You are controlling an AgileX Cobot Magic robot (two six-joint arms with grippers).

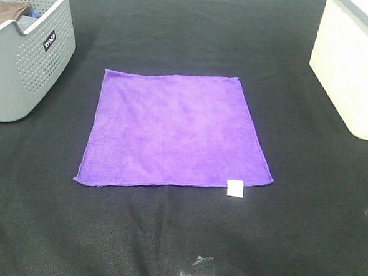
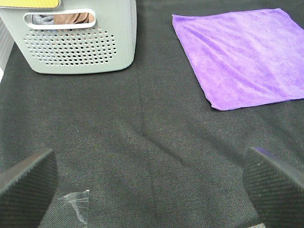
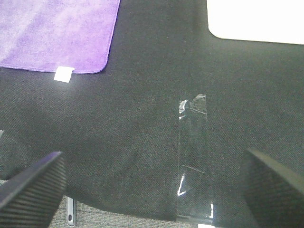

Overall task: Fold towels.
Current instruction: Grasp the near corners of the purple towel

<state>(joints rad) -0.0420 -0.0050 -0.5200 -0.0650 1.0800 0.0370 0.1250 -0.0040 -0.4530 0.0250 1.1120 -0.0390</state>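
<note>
— Towel (image 1: 172, 131): fuzzy purple microfibre, matt, with a small smooth white tag (image 1: 234, 188).
— Bench (image 1: 165, 237): coarse black woven cloth, matt too. Basket (image 1: 26, 59)?
— Smooth grey plastic, perforated, faint sheen. Clear glossy tape (image 3: 192, 156) on the cloth.
— Pads (image 2: 23, 190) on the jaws: black, finely ribbed, matt.

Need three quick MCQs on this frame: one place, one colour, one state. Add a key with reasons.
1. In the high view, where does the grey basket stand?
A) far left of the towel
B) on the towel
C) near right of the towel

2. What colour is the tag on the towel?
A) black
B) white
C) yellow

3. The towel is:
A) folded in half
B) bunched up
C) spread flat

Key:
1 A, it stands beyond the towel's left edge, apart from it.
2 B, a white tag sits at the near right corner.
3 C, all four edges show and no fold is visible.
</note>
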